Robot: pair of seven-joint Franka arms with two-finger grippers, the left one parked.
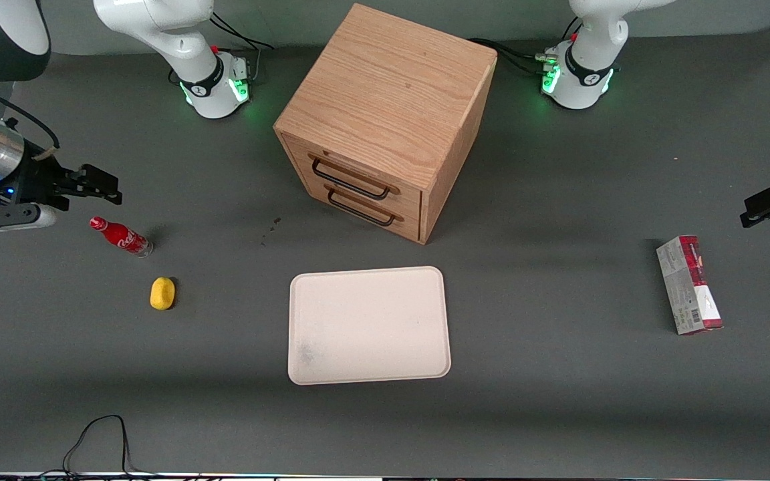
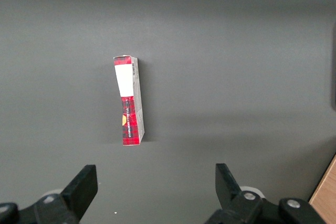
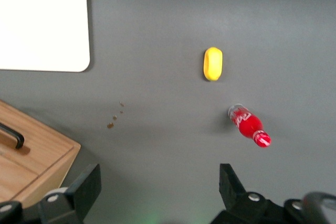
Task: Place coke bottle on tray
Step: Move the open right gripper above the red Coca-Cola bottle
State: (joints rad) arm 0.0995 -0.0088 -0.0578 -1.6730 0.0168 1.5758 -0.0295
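A dark grey mat covers the whole table [image 1: 559, 401], matte and plain, with a few small dark crumbs [image 3: 115, 116] scattered on it near the cabinet's front. My gripper [image 1: 94, 185] hangs above the mat at my own end of the table, well up off the surface, with its two black fingers [image 3: 84, 187] spread wide and nothing between them.

The coke bottle [image 1: 121, 236] lies on its side on the mat close by my claw, a little nearer the front camera than my fingertips and not touching them. Its red cap points toward my end of the table and its clear base points toward the tray. From my wrist I see it lying clear of both fingers, with bare mat around it.

A small yellow lump [image 1: 162, 293] sits on the mat near the bottle, nearer the front camera, apart from it.

The tray [image 1: 305, 374] lies flat in the middle of the table, cream, with rounded corners and a low rim, well apart from the bottle and from me. Just beside it, farther from the front camera, stands the oak cabinet [image 1: 385, 100], turned at an angle, with two drawers and two dark wire handles [image 1: 351, 187] facing the tray's way.

A red-and-grey carton [image 1: 689, 284] lies flat toward the parked arm's end of the table.
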